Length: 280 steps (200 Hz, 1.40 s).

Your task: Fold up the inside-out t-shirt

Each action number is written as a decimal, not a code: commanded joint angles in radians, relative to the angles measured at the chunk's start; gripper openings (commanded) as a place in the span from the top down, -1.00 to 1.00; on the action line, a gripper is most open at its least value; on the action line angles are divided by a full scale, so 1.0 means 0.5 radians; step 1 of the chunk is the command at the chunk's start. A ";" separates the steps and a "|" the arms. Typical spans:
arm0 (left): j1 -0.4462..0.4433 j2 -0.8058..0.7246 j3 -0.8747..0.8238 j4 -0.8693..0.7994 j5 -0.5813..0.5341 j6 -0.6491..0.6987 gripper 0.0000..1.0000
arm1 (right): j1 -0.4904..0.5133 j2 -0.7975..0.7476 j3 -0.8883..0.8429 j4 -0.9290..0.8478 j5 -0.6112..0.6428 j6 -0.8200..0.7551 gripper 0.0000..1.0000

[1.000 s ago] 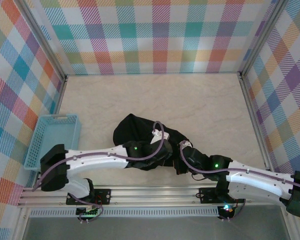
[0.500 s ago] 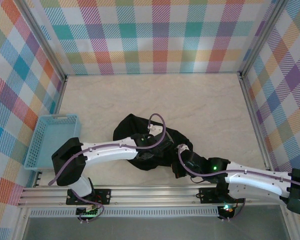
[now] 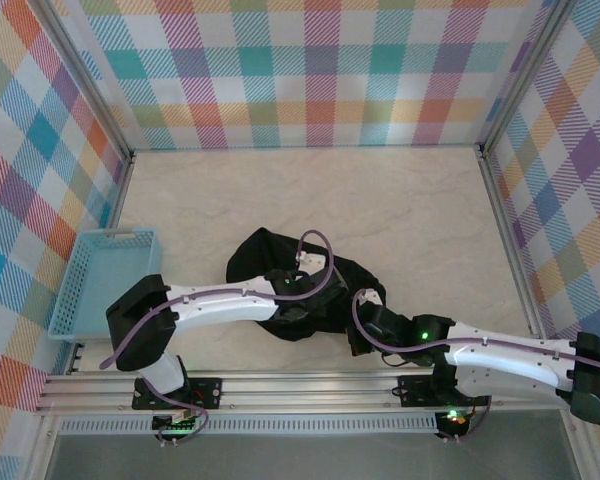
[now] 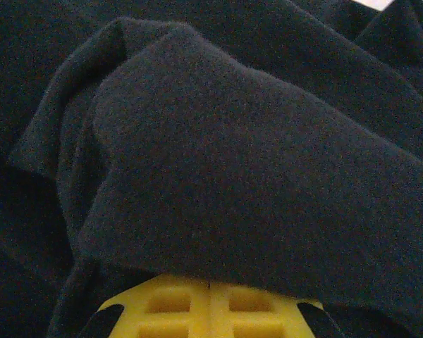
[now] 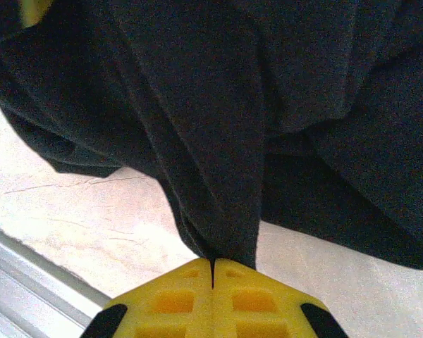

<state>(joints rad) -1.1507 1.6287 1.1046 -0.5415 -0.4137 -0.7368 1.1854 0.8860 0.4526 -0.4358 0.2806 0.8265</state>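
The inside-out t-shirt (image 3: 263, 256) is a limp black heap on the pale table, just ahead of both arms. My left gripper (image 3: 298, 304) is sunk into the heap's near side. In the left wrist view its yellow fingers (image 4: 190, 303) are pressed together, and a thick fold of the black t-shirt (image 4: 233, 155) lies over their tips and hides them. My right gripper (image 3: 364, 330) sits at the heap's near right edge. In the right wrist view the right gripper (image 5: 212, 262) is shut, pinching a hanging fold of the t-shirt (image 5: 211, 141) slightly above the table (image 5: 92, 204).
A light blue basket (image 3: 105, 275) stands at the left edge of the table. Checked walls close in the left, back and right sides. A metal rail (image 5: 28, 260) runs along the near edge below the right gripper.
My left arm has swung its elbow right and pushed the gripper deeper into the heap, and the left jaws have closed. The right gripper has stayed in place, still shut.
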 commanded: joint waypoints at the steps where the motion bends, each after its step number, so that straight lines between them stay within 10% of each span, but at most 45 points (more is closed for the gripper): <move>1: -0.065 -0.177 -0.094 0.046 -0.076 0.003 1.00 | 0.009 -0.022 0.047 -0.037 0.084 0.076 1.00; 18: -0.081 -0.274 -0.182 0.087 -0.088 -0.014 1.00 | 0.007 -0.040 0.044 -0.035 0.066 0.038 0.90; 46: -0.082 -0.376 -0.292 0.084 -0.126 -0.074 1.00 | 0.003 -0.066 0.218 -0.313 0.214 -0.086 0.12; 113: -0.069 -0.725 -0.654 0.510 0.003 -0.040 1.00 | -0.064 0.466 0.708 -0.315 0.127 -0.521 -0.12; 151: -0.070 -0.997 -0.849 0.734 0.095 0.038 1.00 | -0.266 0.723 0.732 -0.105 -0.129 -0.541 0.00; 193: -0.075 -1.110 -0.915 0.785 0.294 0.210 1.00 | -0.544 0.756 0.767 -0.018 -0.296 -0.488 0.86; 280: -0.048 -1.203 -0.997 0.868 0.522 0.497 1.00 | -0.935 0.747 0.756 0.055 -0.717 -0.543 0.93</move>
<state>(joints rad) -1.1877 1.0336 0.6296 -0.1276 -0.1810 -0.5323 0.7128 1.2686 0.8066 -0.4355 -0.0093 0.5900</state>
